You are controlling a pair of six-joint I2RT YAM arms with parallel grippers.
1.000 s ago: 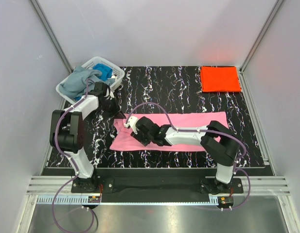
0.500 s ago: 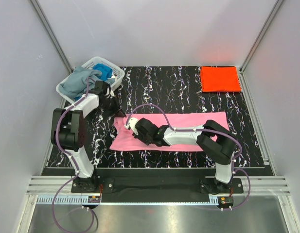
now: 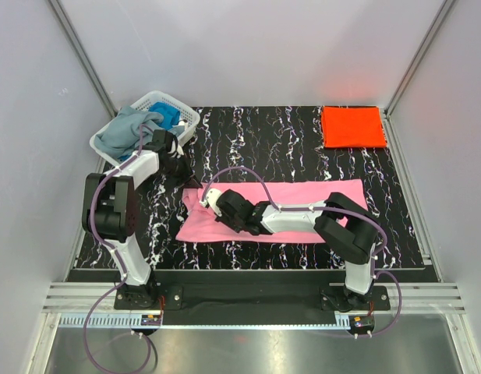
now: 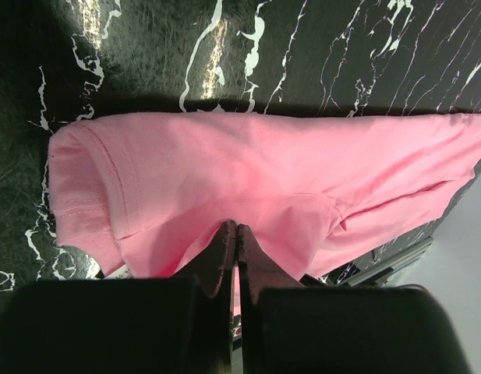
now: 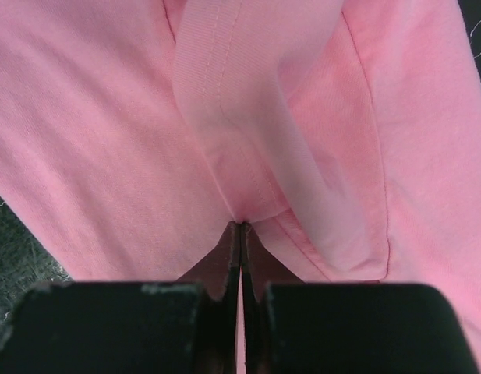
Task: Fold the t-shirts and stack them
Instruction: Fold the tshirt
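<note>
Black marbled table [image 3: 263,140]: pink shirt [image 3: 295,192], orange-red shirt [image 3: 353,126], basket [image 3: 185,123].

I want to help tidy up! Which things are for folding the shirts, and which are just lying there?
For the job: pink t-shirt, folded orange-red t-shirt, grey-blue t-shirt, blue t-shirt.
Just there: white basket holding those last two, black marbled table.

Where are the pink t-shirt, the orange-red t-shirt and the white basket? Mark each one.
pink t-shirt [image 3: 302,193], top view, bare cloth near its far edge.
orange-red t-shirt [image 3: 353,126], top view, middle of the folded square.
white basket [image 3: 178,104], top view, far rim.
</note>
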